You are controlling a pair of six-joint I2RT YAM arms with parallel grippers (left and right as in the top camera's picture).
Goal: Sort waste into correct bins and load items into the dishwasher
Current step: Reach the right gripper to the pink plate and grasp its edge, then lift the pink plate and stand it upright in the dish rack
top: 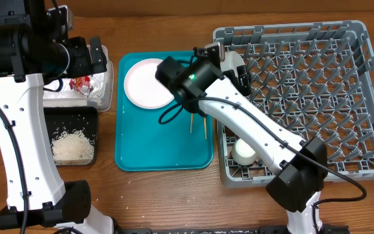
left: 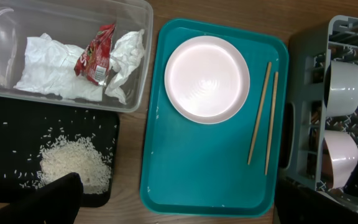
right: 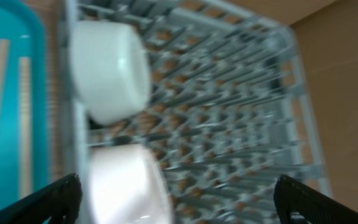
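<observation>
Left hand splayed wide, empty; right hand splayed wide, empty; right arm angled leftward.

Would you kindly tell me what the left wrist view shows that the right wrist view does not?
Only the left wrist view: the clear rectangular plastic tub holding the crumpled white paper napkin and small red sauce packet, the shallow black tray of loose white rice, and the round pale pink plate. Only the right wrist view, blurred: the wide peg grid of the grey plastic dish rack and the wooden table beyond it. Both: the teal serving tray, the thin wooden chopsticks on it, and two pale bowls at the rack's edge.
</observation>
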